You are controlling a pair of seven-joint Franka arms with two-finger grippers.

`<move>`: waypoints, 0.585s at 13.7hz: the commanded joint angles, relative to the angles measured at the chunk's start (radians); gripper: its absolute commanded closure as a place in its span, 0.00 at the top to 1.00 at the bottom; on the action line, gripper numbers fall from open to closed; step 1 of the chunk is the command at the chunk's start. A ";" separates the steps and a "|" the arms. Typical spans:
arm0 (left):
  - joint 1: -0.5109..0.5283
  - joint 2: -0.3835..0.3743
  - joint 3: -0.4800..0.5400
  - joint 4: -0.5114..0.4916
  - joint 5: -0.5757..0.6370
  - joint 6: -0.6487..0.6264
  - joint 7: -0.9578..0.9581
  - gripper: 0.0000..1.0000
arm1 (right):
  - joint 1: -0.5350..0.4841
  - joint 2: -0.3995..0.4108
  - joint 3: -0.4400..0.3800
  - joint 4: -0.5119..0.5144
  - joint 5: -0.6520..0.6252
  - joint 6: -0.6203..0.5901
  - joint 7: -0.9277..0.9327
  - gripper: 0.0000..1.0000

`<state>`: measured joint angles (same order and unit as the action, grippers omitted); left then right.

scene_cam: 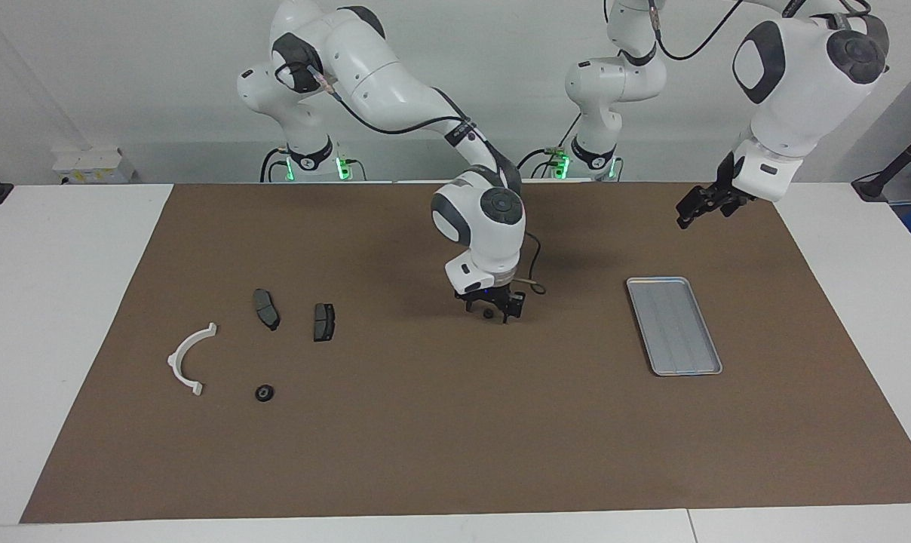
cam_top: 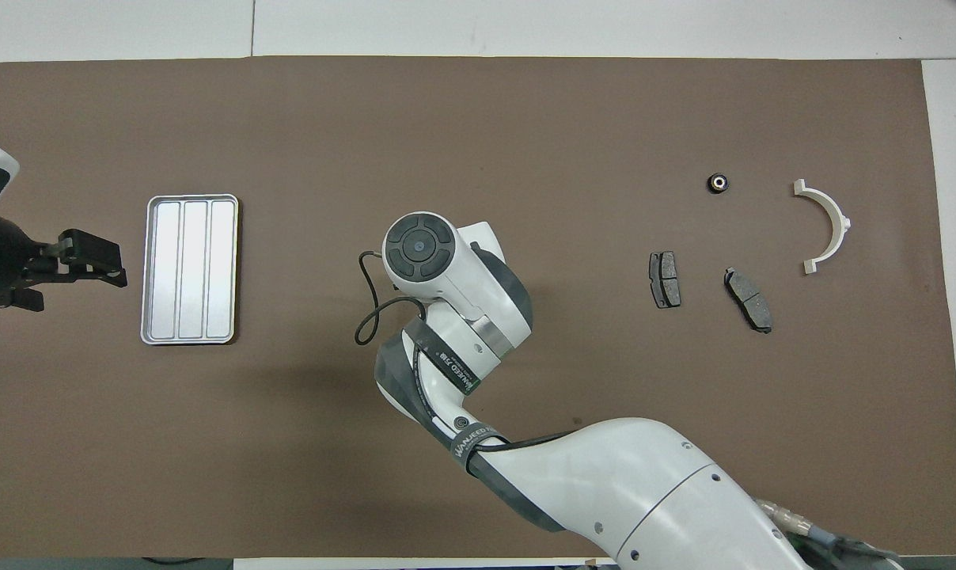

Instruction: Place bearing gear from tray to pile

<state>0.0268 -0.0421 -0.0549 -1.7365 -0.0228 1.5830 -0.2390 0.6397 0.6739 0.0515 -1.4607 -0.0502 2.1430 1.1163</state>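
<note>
A small dark bearing gear (scene_cam: pixel 488 311) lies on the brown mat, midway between the tray and the pile. My right gripper (scene_cam: pixel 490 309) is down at the mat, open, with one finger on each side of this gear. In the overhead view the right wrist (cam_top: pixel 419 247) covers both. The silver tray (scene_cam: pixel 674 325) (cam_top: pixel 191 269) holds nothing. The pile is a white arc (scene_cam: pixel 188 359) (cam_top: pixel 826 226) and two dark brake pads (scene_cam: pixel 267 309) (scene_cam: pixel 323 322), with a second bearing gear (scene_cam: pixel 264 393) (cam_top: pixel 718 184) beside them. My left gripper (scene_cam: pixel 698 207) (cam_top: pixel 90 260) waits open in the air beside the tray.
The brown mat (scene_cam: pixel 455 452) covers most of the white table. A loose black cable (scene_cam: pixel 535 275) loops off the right wrist just above the mat. The right arm's forearm (cam_top: pixel 605 491) spans the mat's near middle.
</note>
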 commanded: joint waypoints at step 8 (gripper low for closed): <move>-0.011 -0.008 0.013 0.045 -0.002 -0.034 0.001 1.00 | -0.008 -0.008 0.011 -0.030 0.001 0.032 0.011 0.09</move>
<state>0.0261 -0.0423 -0.0573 -1.7012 -0.0228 1.5543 -0.2390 0.6395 0.6682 0.0520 -1.4661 -0.0502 2.1435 1.1163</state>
